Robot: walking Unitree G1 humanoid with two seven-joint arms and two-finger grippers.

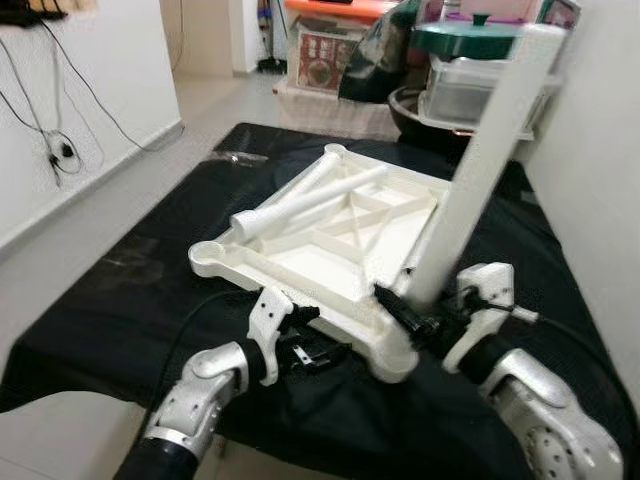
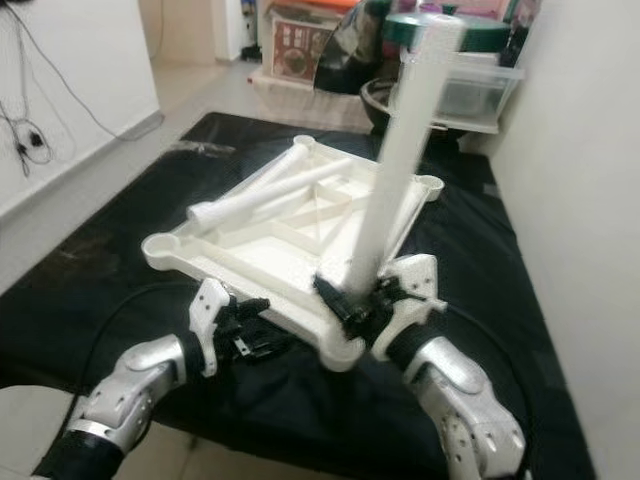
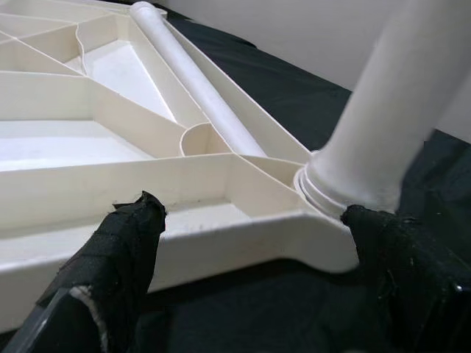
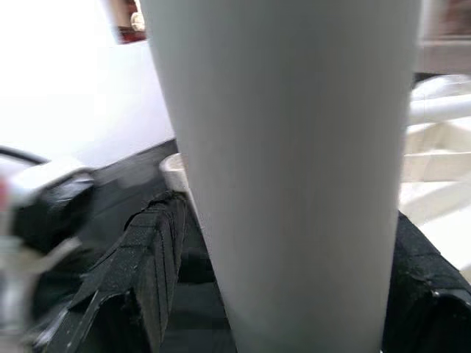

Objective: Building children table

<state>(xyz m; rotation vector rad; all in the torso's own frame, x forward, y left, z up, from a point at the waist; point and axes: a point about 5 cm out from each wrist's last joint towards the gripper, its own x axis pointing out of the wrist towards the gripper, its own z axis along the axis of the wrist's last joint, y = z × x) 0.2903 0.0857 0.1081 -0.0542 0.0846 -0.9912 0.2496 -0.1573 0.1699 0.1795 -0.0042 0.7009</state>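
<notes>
A black cloth (image 1: 120, 320) covers a table in a cluttered room, storage boxes (image 1: 470, 85) stacked beyond. On it lies the white tabletop (image 1: 330, 250), upside down. The right gripper (image 1: 415, 315) pinches the base of one leg (image 1: 480, 160), standing tilted in the near corner socket. The left gripper (image 1: 300, 345), fingers spread, waits beside the tabletop's near edge. Two loose legs (image 1: 310, 200) beyond the grippers seem still unfitted.
</notes>
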